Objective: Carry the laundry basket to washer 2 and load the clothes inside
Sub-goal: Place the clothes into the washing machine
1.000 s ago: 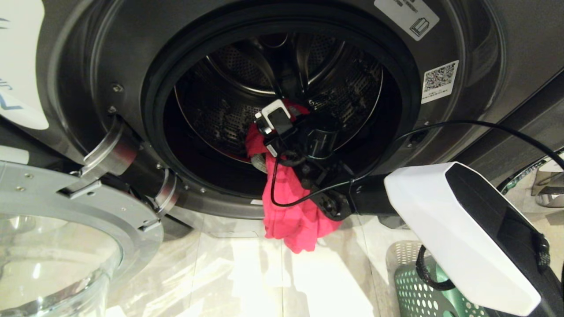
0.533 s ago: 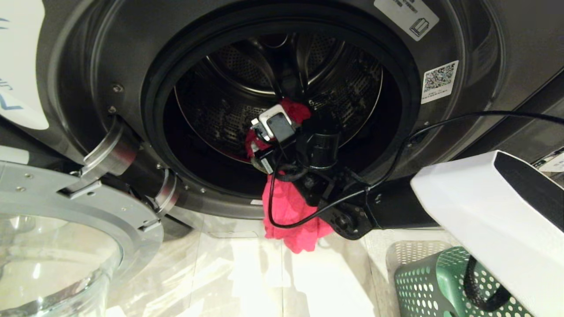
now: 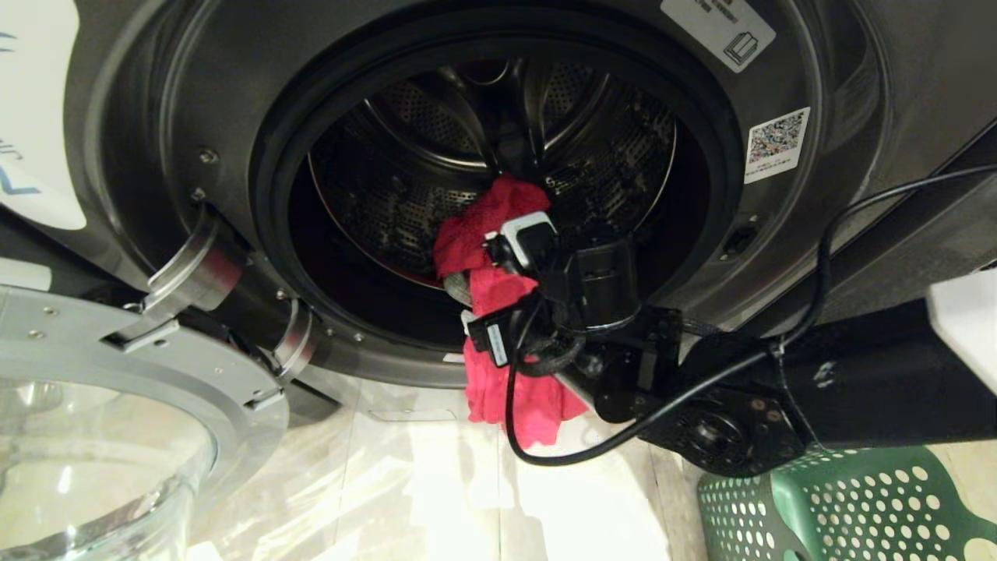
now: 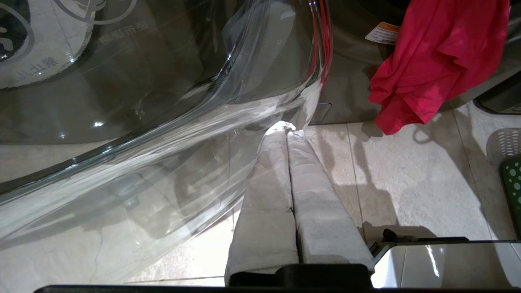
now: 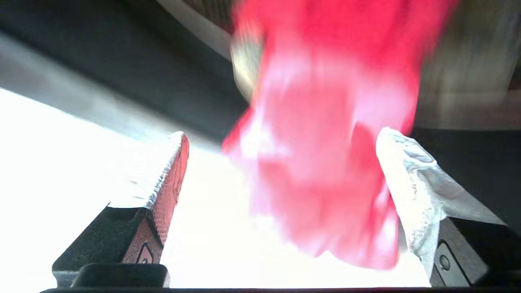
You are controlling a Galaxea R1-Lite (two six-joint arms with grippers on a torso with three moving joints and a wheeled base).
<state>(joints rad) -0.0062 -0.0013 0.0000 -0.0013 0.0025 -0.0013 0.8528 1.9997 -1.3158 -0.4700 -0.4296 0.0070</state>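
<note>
Crumpled red cloth (image 3: 498, 296) drapes the washer (image 3: 857, 117) rim — perforated steel drum (image 3: 405, 195) behind.

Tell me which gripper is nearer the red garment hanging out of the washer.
Right. The right gripper is at the red garment, jaws open around it at the washer opening. The left gripper sits apart, low by the glass door.

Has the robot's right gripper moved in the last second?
Yes. The right gripper has backed away rightward from the washer drum.
</note>
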